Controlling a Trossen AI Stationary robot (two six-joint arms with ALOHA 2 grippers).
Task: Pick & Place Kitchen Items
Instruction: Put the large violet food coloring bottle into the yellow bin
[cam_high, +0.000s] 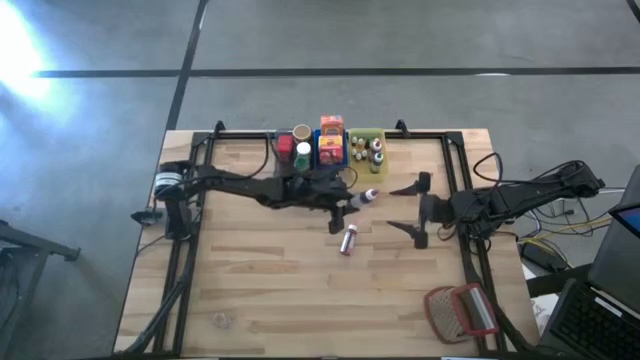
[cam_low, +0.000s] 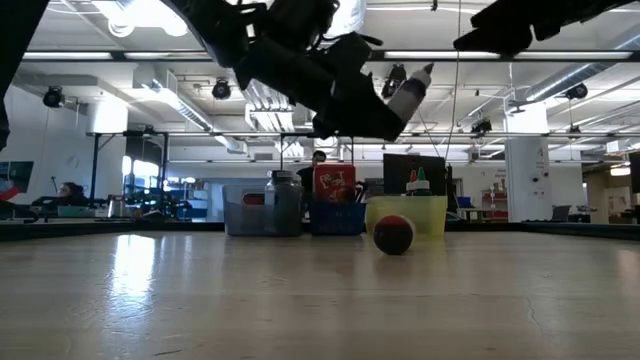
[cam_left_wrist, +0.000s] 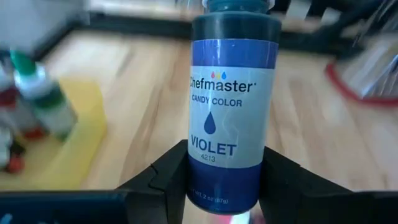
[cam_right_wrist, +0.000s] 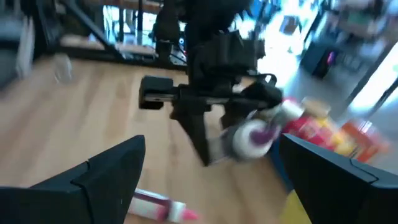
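My left gripper (cam_high: 352, 203) is shut on a small violet food-colour bottle (cam_left_wrist: 231, 93) with a white cap (cam_high: 370, 195), held over the table's middle. A second small bottle (cam_high: 348, 240) lies on its side on the wood nearby, its red end (cam_low: 393, 235) facing the low view. My right gripper (cam_high: 415, 210) stands open to the right of both, with nothing between its fingers (cam_right_wrist: 112, 174). At the far edge, more small bottles, jars and boxes sit in a grey bin (cam_high: 285, 150), a blue bin (cam_high: 331, 152) and a yellow bin (cam_high: 369, 150). My left gripper pinches the violet bottle's lower body, near its base (cam_left_wrist: 208, 180), between its two fingers (cam_left_wrist: 166, 183). The fingers come from the table's left, slanting a little down, and the bottle sticks out ahead of them. It hangs clear of the table, tilted, cap end (cam_low: 420, 75) up and away.
A red-framed grey mesh object (cam_high: 460, 312) lies at the near right corner. Black frame rails (cam_high: 190, 250) run along the table's left and right sides. Bare wood (cam_high: 270, 280) spreads across the near half of the table.
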